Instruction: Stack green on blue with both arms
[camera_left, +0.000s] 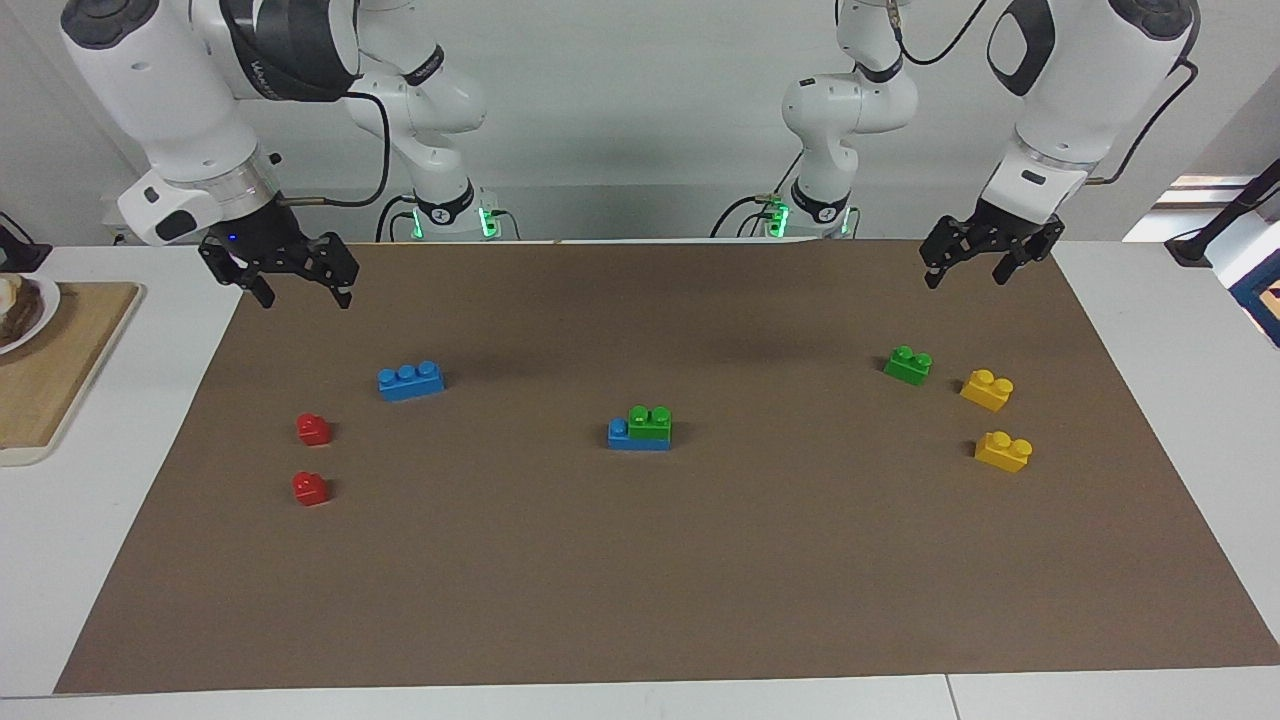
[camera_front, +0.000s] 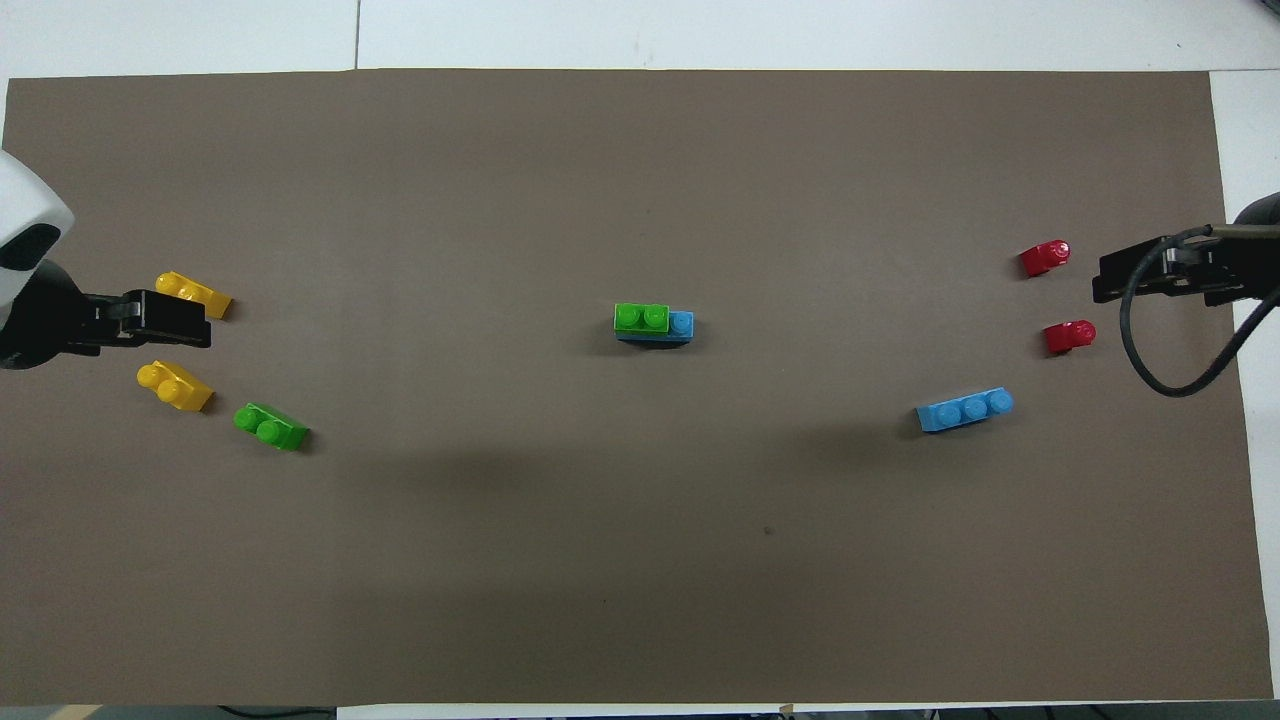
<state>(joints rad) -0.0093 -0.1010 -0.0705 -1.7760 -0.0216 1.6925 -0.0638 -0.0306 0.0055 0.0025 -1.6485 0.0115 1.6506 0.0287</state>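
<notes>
Stacked green brick (camera_left: 651, 421) (camera_front: 641, 317): centre of frame in both views, seated on a blue brick (camera_left: 622, 436) (camera_front: 678, 327). It covers two of the blue brick's three studs; one blue stud shows at the end toward the right arm.
Loose green brick (camera_left: 908, 365) (camera_front: 271, 427): right of centre in the facing view, lower left in the overhead view; flat on the mat, touching nothing.
Loose blue brick (camera_left: 411, 381) (camera_front: 965, 410): left of centre in the facing view; flat on the mat, three studs visible.
Left tool (camera_left: 975, 262) (camera_front: 160, 318): upper right of the facing view, raised over the mat, well apart from the loose green brick below it. Fingers spread, nothing between them. In the overhead view it overlaps one yellow brick.
Right tool (camera_left: 298, 283) (camera_front: 1130, 278): upper left of the facing view, raised over the mat's edge, well apart from the loose blue brick. Fingers spread, nothing between them.
Hidden or cut off: both arms run out of frame at the top of the facing view; the overhead view shows only the tool ends at the frame edges.
Writing: lettering on the right arm's dark band, not readable.
Yellow bricks (camera_left: 987, 389) (camera_left: 1003, 450): just beside the loose green brick, toward the right edge in the facing view.
Red bricks (camera_left: 314, 429) (camera_left: 309, 488): lower left of the loose blue brick.
Table (camera_left: 1180, 350): white, carrying a brown mat (camera_left: 640, 580).
</notes>
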